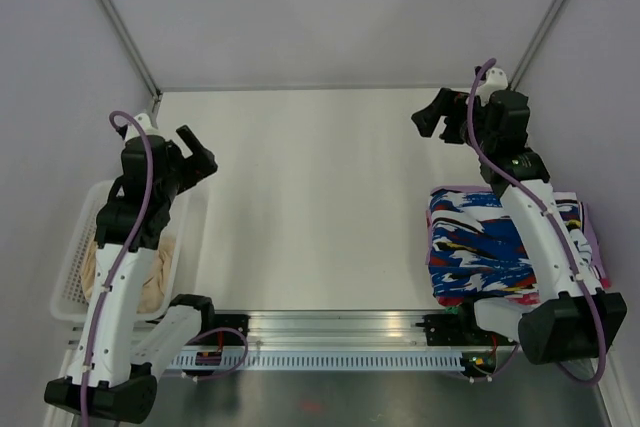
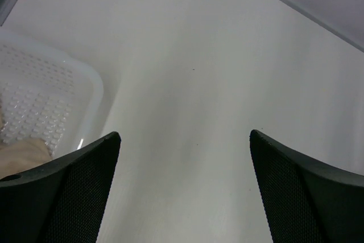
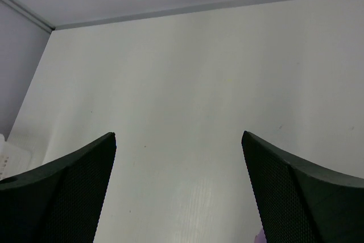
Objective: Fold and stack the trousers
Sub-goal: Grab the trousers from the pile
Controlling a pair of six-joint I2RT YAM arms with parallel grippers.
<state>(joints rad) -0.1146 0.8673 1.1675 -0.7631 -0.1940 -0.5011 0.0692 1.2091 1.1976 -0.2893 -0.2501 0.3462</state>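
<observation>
The beige trousers (image 1: 152, 272) lie bunched inside the white mesh basket (image 1: 72, 265) at the left edge of the table; a corner of their cloth (image 2: 20, 153) shows at the lower left of the left wrist view. My left gripper (image 1: 203, 161) hangs open above the table just right of the basket, with nothing between its fingers (image 2: 85, 186). My right gripper (image 1: 432, 117) is open too, held over the far right part of the table with bare tabletop under it in the right wrist view (image 3: 178, 140).
A folded stack of blue, white, red and black patterned garments (image 1: 480, 237) lies at the right, near my right arm's base. Grey walls close the table at the back and sides. A metal rail (image 1: 340, 332) runs along the near edge.
</observation>
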